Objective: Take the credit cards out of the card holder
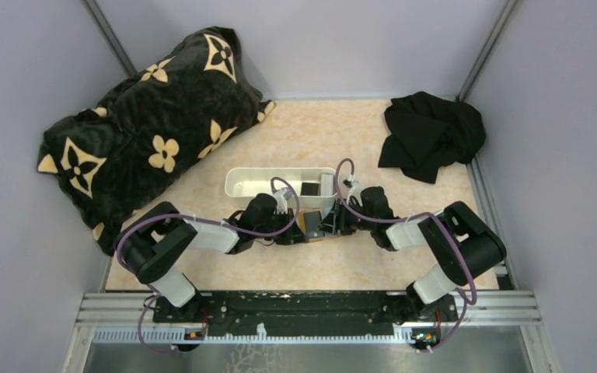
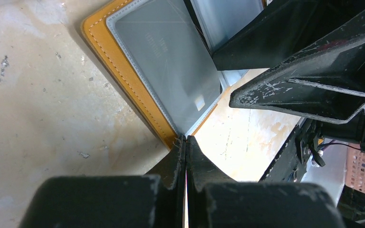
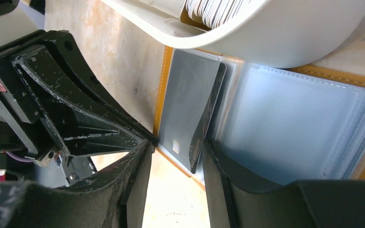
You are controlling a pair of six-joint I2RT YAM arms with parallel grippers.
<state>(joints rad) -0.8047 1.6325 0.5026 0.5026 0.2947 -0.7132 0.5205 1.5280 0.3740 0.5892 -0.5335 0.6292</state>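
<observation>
The card holder [image 2: 123, 57] lies open on the table, orange-tan with clear grey-blue sleeves [image 3: 294, 128]. My left gripper [image 2: 186, 138] is shut, its tips resting right at the holder's near corner. A dark credit card [image 3: 192, 114] sits on the holder's left panel, its right edge lifted from the sleeves. My right gripper [image 3: 176, 152] is open, its fingers either side of that card's near corner. The card is close to the right finger [image 3: 223, 180], and I see no grip on it. In the top view both grippers meet over the holder [image 1: 312, 230].
A long white tray [image 1: 249, 184] stands just behind the holder, holding a dark card [image 1: 309, 188] and a stack of pale cards [image 3: 214, 7]. A black flowered blanket [image 1: 148, 132] fills the back left. A black cloth [image 1: 431, 136] lies back right.
</observation>
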